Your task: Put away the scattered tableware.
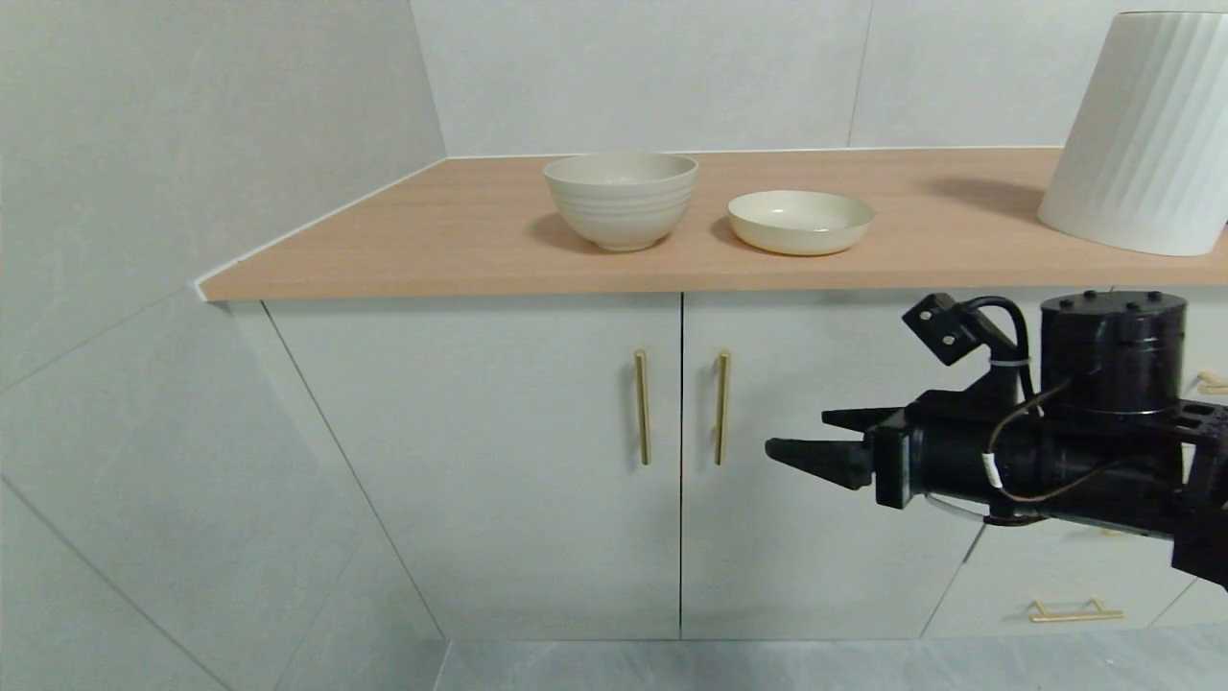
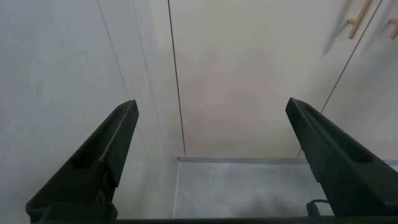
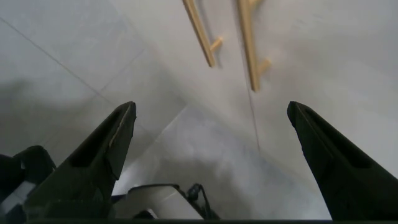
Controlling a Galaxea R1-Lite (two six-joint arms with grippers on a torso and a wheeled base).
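The white ribbed thing (image 1: 1146, 134) on the right end of the surface (image 1: 460, 240) is cut off at the edge, so its full shape cannot be told. It is wide at the bottom and has thin lines running down its side. The right arm is also cut off at that edge. A small gold handle (image 1: 1074, 610) sits low on a drawer under the arm, and another one higher up is mostly hidden behind it.

The surface is smooth light brown wood. On it stands a deep round bowl (image 1: 621, 200), cream colored, with soft rings around its outside. Just beside it, not touching, is a low flat dish (image 1: 800, 221), pale yellow and smooth. Both are upright.

Under the surface are two plain pale doors (image 1: 499, 461). Each has a long thin gold handle (image 1: 642, 407), and the two handles stand close together at the middle gap. The floor (image 1: 767, 667) is grey stone.

The right gripper (image 1: 801, 432) is black and sits in front of the right door, near its handle, lying level. In its wrist view the right gripper (image 3: 211, 107) has its two fingers spread wide with nothing between them. The left gripper (image 2: 211, 106) is also spread wide and holds nothing. It faces a pale door and the floor.
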